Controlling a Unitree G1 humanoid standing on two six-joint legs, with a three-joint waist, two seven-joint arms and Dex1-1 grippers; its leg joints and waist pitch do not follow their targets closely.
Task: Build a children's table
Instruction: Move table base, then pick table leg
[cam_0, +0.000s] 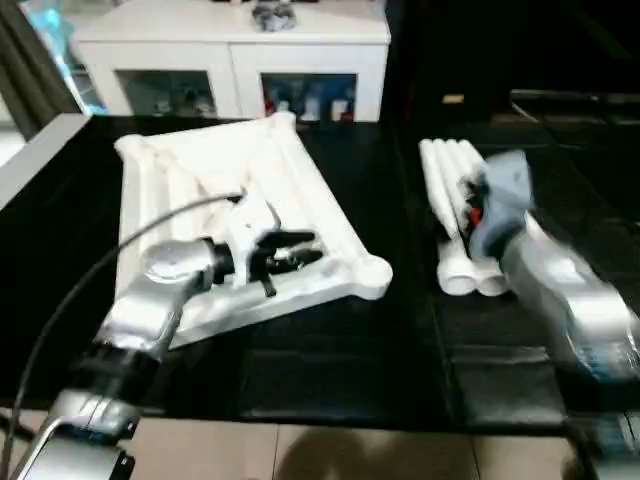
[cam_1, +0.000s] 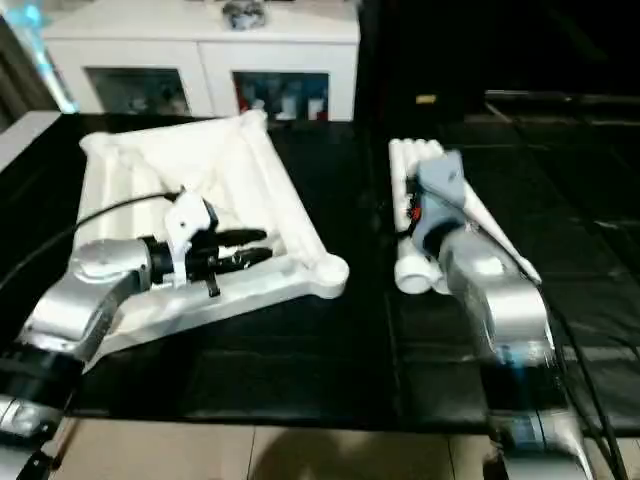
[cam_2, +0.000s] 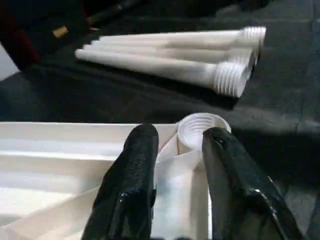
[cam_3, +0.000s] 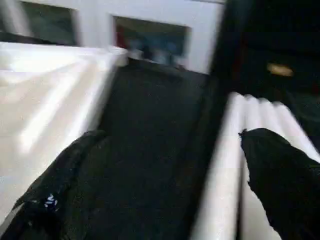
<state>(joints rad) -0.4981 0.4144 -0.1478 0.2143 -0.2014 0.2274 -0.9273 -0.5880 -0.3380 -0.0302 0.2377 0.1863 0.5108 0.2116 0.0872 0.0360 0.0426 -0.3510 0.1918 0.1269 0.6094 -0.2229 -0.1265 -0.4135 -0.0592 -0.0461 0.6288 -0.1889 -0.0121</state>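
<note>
The white tabletop (cam_0: 200, 170) lies ribbed side up on the black surface, left of centre. Its near right corner socket (cam_0: 375, 275) is a round threaded collar (cam_2: 202, 127). My left gripper (cam_0: 312, 248) hovers low over that end of the tabletop and points at the socket. Its black fingers (cam_2: 135, 175) stand a little apart, holding nothing, with a white rib showing in the gap. Several white legs (cam_0: 450, 200) lie side by side to the right, threaded ends (cam_2: 232, 75) toward me. My right gripper (cam_1: 415, 215) hangs over the legs, wide open and empty, one finger (cam_3: 285, 185) above them.
A white glass-door cabinet (cam_0: 230, 45) stands behind the black surface (cam_0: 330, 360). A grey cable (cam_0: 110, 260) arcs over my left forearm. Pale floor (cam_0: 330, 450) shows at the near edge, and a pale ledge (cam_0: 40, 150) borders the far left.
</note>
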